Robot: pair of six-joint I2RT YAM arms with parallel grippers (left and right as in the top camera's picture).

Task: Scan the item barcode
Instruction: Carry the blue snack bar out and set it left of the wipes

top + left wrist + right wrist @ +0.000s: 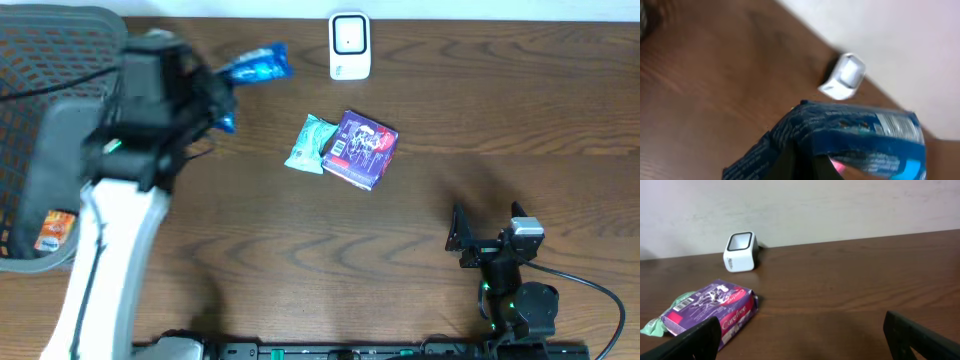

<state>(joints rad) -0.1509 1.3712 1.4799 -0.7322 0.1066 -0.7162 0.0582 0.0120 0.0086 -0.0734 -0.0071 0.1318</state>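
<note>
Blue crinkly packet [255,65] pinched in the left gripper [222,100], held over the desk [300,260] at about 9 o'clock of the white scanner [349,45]
Likely light, soft and slippery film; grip a sealed end to leave the barcode flat and uncovered. Right gripper [488,225] stands spread, empty, at 5 o'clock

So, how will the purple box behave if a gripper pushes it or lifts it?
The purple box looks like stiff carton with flat faces, so it should probably keep its shape and slide, not roll. It lies flat, so tipping seems unlikely. It appears to touch the green packet, which a push may shift too.
</note>
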